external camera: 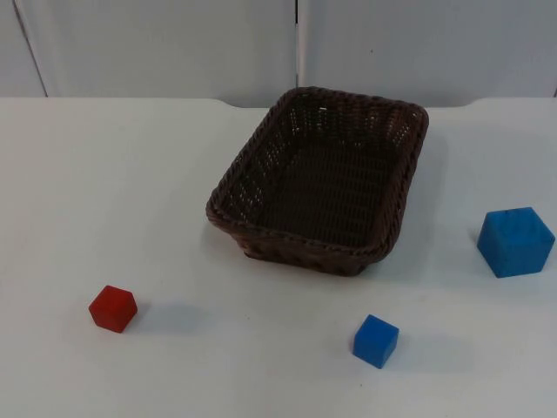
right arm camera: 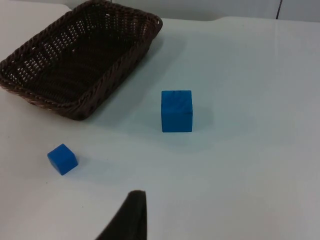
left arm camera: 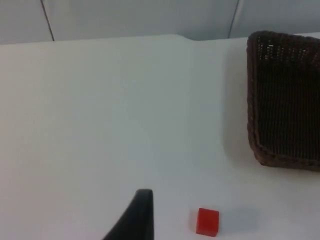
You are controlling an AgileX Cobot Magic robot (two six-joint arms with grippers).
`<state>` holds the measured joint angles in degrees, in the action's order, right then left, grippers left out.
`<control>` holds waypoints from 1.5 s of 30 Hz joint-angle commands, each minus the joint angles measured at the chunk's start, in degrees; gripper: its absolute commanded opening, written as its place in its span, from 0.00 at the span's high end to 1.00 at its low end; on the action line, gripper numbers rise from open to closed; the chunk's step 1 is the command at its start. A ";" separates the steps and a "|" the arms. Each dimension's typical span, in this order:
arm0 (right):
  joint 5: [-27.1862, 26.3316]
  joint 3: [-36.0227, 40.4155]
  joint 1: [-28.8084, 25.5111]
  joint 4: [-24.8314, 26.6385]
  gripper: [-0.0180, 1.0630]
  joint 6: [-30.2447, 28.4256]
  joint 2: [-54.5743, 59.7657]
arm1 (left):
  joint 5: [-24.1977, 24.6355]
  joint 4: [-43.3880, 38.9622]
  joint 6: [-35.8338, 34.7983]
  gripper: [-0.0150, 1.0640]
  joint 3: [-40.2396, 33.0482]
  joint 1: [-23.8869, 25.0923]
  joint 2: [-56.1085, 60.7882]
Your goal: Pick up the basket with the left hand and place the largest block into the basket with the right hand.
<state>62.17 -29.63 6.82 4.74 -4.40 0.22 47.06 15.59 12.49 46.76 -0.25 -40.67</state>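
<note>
A dark brown wicker basket (external camera: 287, 233) stands empty on the white table, in the middle towards the back. The largest block, a blue cube (external camera: 515, 241), rests on the table to the basket's right. My left gripper (left arm camera: 140, 205) hovers over the table left of the basket (left arm camera: 252, 100), apart from it, with a small red cube (left arm camera: 207, 221) close by. My right gripper (right arm camera: 132, 207) hangs above the table, well short of the big blue cube (right arm camera: 176, 110), and the basket (right arm camera: 120, 65) lies beyond.
A small blue cube (external camera: 376, 340) (right arm camera: 62, 159) sits in front of the basket. The red cube (external camera: 113, 308) lies at the front left. A grey partition wall (external camera: 174, 43) closes off the table's back edge.
</note>
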 commanded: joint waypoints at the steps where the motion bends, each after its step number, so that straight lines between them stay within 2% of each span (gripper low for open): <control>1: -0.43 0.07 -0.41 0.34 0.01 -0.07 -0.22 | -0.86 1.53 1.28 0.01 2.76 0.32 -3.81; 12: -0.43 0.07 -0.41 0.34 0.01 -0.07 -0.22 | 1.25 5.52 5.49 0.01 12.55 0.25 -19.31; 22: -0.43 0.07 -0.41 0.34 0.01 -0.07 -0.22 | 0.46 6.09 8.24 0.01 16.93 -0.02 -32.02; 29: -0.43 0.07 -0.41 0.34 0.01 -0.07 -0.22 | -0.03 5.60 9.87 0.01 20.69 -4.51 -39.62; 34: -0.43 0.07 -0.41 0.34 0.01 -0.07 -0.22 | -1.40 4.74 10.82 0.01 24.86 -9.71 -47.92; 45: -0.43 0.07 -0.41 0.34 0.01 -0.07 -0.22 | -1.40 4.37 11.05 0.01 34.37 -11.70 -61.95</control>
<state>62.17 -29.63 6.82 4.74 -4.40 0.22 45.93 20.35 23.33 79.26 -11.65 -100.81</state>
